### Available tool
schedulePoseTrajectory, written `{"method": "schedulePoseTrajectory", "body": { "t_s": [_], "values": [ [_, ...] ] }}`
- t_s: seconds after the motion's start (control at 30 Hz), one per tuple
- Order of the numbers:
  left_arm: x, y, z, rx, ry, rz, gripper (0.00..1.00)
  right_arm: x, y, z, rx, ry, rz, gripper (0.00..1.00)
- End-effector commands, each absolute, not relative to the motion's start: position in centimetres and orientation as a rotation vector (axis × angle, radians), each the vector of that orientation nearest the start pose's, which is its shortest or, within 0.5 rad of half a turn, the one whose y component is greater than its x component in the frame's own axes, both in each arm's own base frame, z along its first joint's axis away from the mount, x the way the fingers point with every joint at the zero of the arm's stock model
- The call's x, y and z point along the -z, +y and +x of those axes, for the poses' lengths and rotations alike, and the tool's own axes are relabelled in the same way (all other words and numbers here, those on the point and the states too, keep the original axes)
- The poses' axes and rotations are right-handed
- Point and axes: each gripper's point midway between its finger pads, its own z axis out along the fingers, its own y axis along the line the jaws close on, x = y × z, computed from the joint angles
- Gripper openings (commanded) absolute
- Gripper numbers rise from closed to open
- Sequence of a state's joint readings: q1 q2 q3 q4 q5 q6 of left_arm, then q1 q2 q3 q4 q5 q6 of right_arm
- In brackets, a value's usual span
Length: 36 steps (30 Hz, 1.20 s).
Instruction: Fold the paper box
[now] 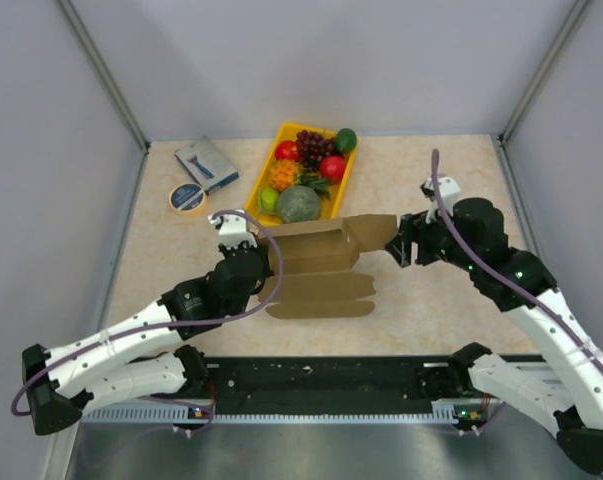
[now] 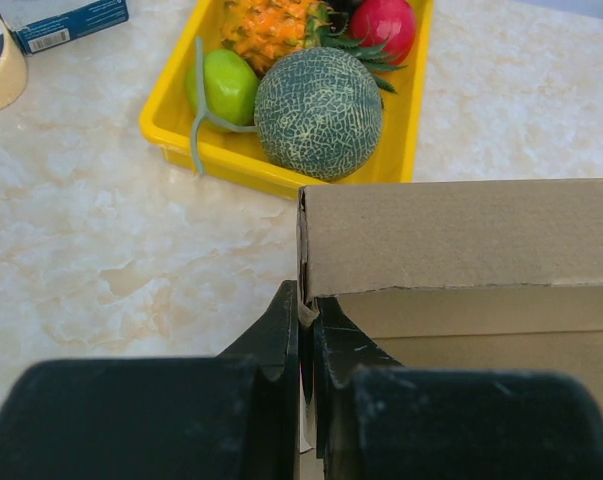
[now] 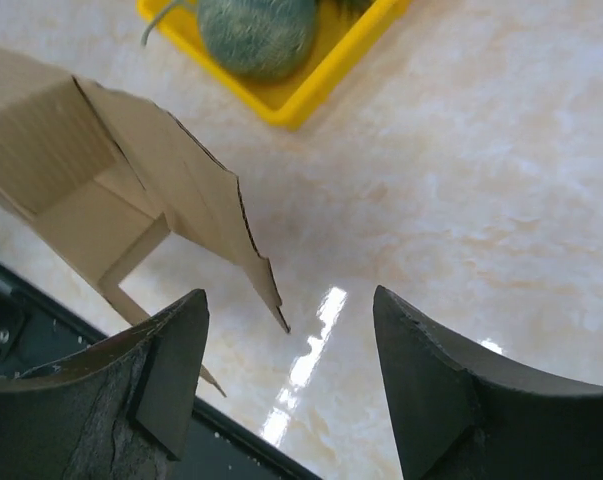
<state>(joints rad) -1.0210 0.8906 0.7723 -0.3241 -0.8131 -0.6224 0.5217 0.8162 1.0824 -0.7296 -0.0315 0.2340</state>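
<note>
The brown paper box (image 1: pixel 321 265) is held up over mid-table, partly folded, with its back wall raised and its scalloped front flaps hanging clear of the table. My left gripper (image 1: pixel 264 268) is shut on the box's left end wall. In the left wrist view the gripper (image 2: pixel 306 302) pinches that thin cardboard edge, with the box (image 2: pixel 461 235) stretching away to the right. My right gripper (image 1: pixel 399 241) is open at the box's right end flap (image 1: pixel 376 232). In the right wrist view the pointed tip of the flap (image 3: pixel 266 285) hangs between the spread fingers of the gripper (image 3: pixel 289 300), touching neither.
A yellow tray (image 1: pixel 264 170) of fruit, with a green melon (image 1: pixel 298 203) nearest, stands just behind the box. A blue-grey box (image 1: pixel 206 163) and a tape roll (image 1: pixel 188 197) lie at the back left. A black rail (image 1: pixel 321 385) runs along the near edge. Walls enclose three sides.
</note>
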Motion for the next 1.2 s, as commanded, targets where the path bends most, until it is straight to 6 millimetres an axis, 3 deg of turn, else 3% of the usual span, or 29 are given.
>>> {"method": "schedulePoseTrajectory", "body": {
  "t_s": [0.0, 0.07, 0.17, 0.2, 0.23, 0.3, 0.33, 0.4, 0.43, 0.57, 0.73, 0.93, 1.0, 1.03, 1.07, 1.13, 1.17],
  "values": [
    [-24.4, -18.6, 23.9, 0.394, 1.862, -0.09, 0.0, -28.3, 18.5, 22.2, -0.686, 1.951, -0.54, 0.66],
    [-24.3, -18.9, 23.9, 0.404, 1.864, -0.075, 0.0, -28.8, 19.3, 23.2, -0.697, 1.896, -0.556, 0.65],
    [-24.2, -18.7, 24.2, 0.382, 1.871, -0.086, 0.0, -29.9, 20.5, 23.3, -0.726, 1.861, -0.57, 0.44],
    [-23.9, -18.5, 24.3, 0.362, 1.886, -0.098, 0.0, -30.0, 20.8, 23.1, -0.719, 1.858, -0.574, 0.31],
    [-23.9, -18.6, 24.4, 0.352, 1.887, -0.097, 0.0, -29.8, 20.5, 23.4, -0.648, 1.871, -0.533, 0.28],
    [-23.7, -18.8, 24.9, 0.31, 1.899, -0.087, 0.0, -29.2, 22.0, 21.7, -0.644, 1.879, -0.581, 0.28],
    [-23.5, -18.7, 25.1, 0.282, 1.91, -0.089, 0.0, -28.9, 21.2, 22.4, -0.561, 1.892, -0.512, 0.23],
    [-23.2, -19.0, 25.8, 0.229, 1.927, -0.105, 0.0, -27.7, 21.7, 21.6, -0.578, 1.948, -0.438, 0.04],
    [-22.8, -18.9, 25.9, 0.199, 1.944, -0.104, 0.0, -27.1, 21.4, 21.8, -0.553, 1.966, -0.4, 0.0],
    [-21.5, -19.9, 26.6, 0.143, 1.989, -0.089, 0.0, -23.7, 21.5, 21.4, -0.52, 2.057, -0.296, 0.0],
    [-20.0, -21.2, 26.8, 0.151, 2.033, -0.068, 0.0, -22.5, 23.4, 20.7, -0.518, 2.1, -0.264, 0.02],
    [-17.8, -22.7, 27.0, 0.119, 2.107, 0.007, 0.0, -20.7, 24.2, 19.9, -0.564, 2.127, -0.309, 0.21],
    [-17.1, -23.0, 26.9, 0.111, 2.132, 0.021, 0.0, -20.9, 24.4, 19.7, -0.593, 2.089, -0.349, 0.34],
    [-17.0, -23.1, 26.8, 0.115, 2.133, 0.022, 0.0, -20.2, 24.3, 19.5, -0.582, 2.075, -0.409, 0.4],
    [-16.7, -23.0, 26.7, 0.123, 2.137, 0.025, 0.0, -21.3, 24.7, 19.8, -0.631, 2.003, -0.41, 0.48],
    [-16.8, -23.3, 26.7, 0.157, 2.119, 0.019, 0.0, -21.1, 25.3, 19.0, -0.71, 1.965, -0.496, 0.49],
    [-16.7, -23.2, 26.6, 0.164, 2.119, 0.024, 0.0, -21.9, 25.2, 18.9, -0.742, 1.929, -0.49, 0.5]
  ]
}}
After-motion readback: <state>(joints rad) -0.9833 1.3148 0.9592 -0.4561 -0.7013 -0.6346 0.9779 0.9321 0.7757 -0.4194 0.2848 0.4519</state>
